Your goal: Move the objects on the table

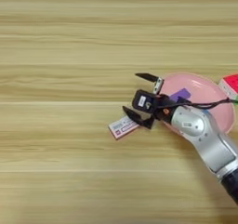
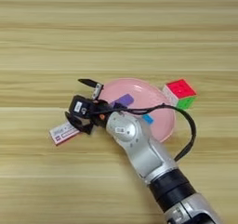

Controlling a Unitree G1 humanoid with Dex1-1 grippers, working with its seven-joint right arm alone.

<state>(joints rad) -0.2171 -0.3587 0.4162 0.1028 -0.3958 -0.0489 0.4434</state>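
Right gripper (image 2: 83,104), jaws wide and empty, hovers by white-and-red box (image 2: 64,133); purple bar (image 2: 123,100) already on pink plate (image 2: 139,90).

I see my right arm (image 2: 139,148) reaching in from the lower right across the wooden bench (image 2: 116,32), silver forearm over the near edge of the pink plate (image 2: 139,90). The end effector (image 2: 79,103) sits just left of the plate with its two black fingers spread apart, one at the plate's left rim, the other down by the white-and-red box (image 2: 62,134) lying flat on the bench. A purple bar (image 2: 124,100) lies on the plate, with a bit of blue bar (image 2: 148,119) showing beside my arm. The cube (image 2: 180,93) stands just right of the plate, red face up.
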